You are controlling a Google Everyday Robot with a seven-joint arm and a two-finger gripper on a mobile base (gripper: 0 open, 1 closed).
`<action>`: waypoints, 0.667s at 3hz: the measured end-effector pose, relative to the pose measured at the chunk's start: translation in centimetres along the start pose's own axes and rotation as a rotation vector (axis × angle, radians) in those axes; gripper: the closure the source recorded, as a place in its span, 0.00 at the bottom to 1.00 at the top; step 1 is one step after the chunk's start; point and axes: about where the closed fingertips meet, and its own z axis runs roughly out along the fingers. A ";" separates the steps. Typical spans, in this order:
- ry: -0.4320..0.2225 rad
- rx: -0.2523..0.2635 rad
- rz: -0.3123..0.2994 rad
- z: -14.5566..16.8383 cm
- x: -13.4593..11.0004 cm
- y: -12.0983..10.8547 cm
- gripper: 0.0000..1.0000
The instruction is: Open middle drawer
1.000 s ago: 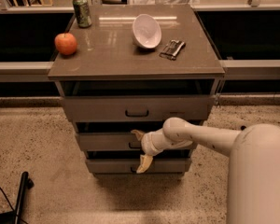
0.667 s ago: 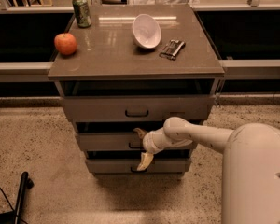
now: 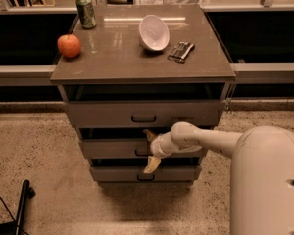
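The middle drawer [image 3: 108, 149] is the low grey-brown front in the middle of the three-drawer cabinet, and its small dark handle [image 3: 141, 152] is partly hidden behind my gripper. My gripper [image 3: 150, 151] is at the centre of this front, right at the handle. Its fingers are open, with one fingertip [image 3: 149, 134] above the drawer front and the other below it. A dark gap shows above the drawer front. My white arm [image 3: 206, 141] reaches in from the right.
The top drawer [image 3: 143, 114] and the bottom drawer [image 3: 146, 174] sit above and below. On the cabinet top are an apple [image 3: 69, 46], a green can [image 3: 85, 12], a white bowl [image 3: 154, 32] and a small dark packet [image 3: 181, 51]. A black cable and pole [image 3: 20, 204] lie on the floor at the left.
My gripper has shifted slightly sideways against the middle drawer front. The drawers have not visibly moved.
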 end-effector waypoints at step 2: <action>0.032 -0.011 0.014 0.8 0.6 -0.3 0.24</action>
